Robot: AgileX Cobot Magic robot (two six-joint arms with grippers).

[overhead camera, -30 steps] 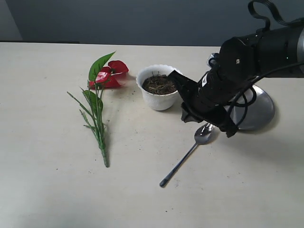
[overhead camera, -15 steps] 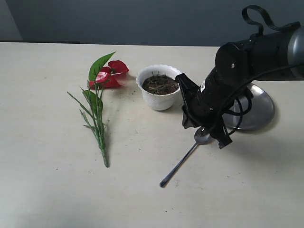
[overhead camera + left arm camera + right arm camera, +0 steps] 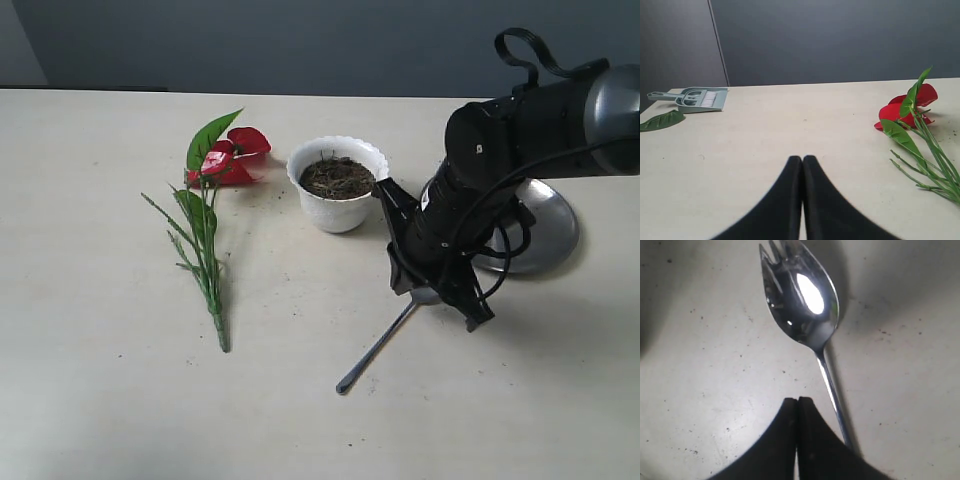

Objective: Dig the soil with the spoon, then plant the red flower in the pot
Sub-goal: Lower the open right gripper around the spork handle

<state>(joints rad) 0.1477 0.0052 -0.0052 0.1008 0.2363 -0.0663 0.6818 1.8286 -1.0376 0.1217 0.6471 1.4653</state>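
Note:
The silver spoon [image 3: 375,350] lies on the table, its tined bowl [image 3: 802,300] toward the steel plate and its thin handle [image 3: 832,395] running toward the front edge. My right gripper [image 3: 432,300] is low over the bowel end of the spoon; its jaws [image 3: 798,401] are shut with nothing between them, just beside the handle. The white scalloped pot [image 3: 338,205] holds dark soil [image 3: 337,178] and stands left of that gripper. The red flower [image 3: 235,155] lies flat further left, also seen as red flower [image 3: 905,112]. My left gripper [image 3: 802,159] is shut, empty, over bare table.
A round steel plate [image 3: 545,235] sits behind the right arm. A grey dustpan with brush [image 3: 700,98] and a loose green leaf [image 3: 662,120] lie at the far side in the left wrist view. Specks of soil dot the table round the spoon.
The right arm has come down and shifted slightly left, bringing its shut gripper close over the spoon's bowl end. Spoon, pot and flower have not moved.

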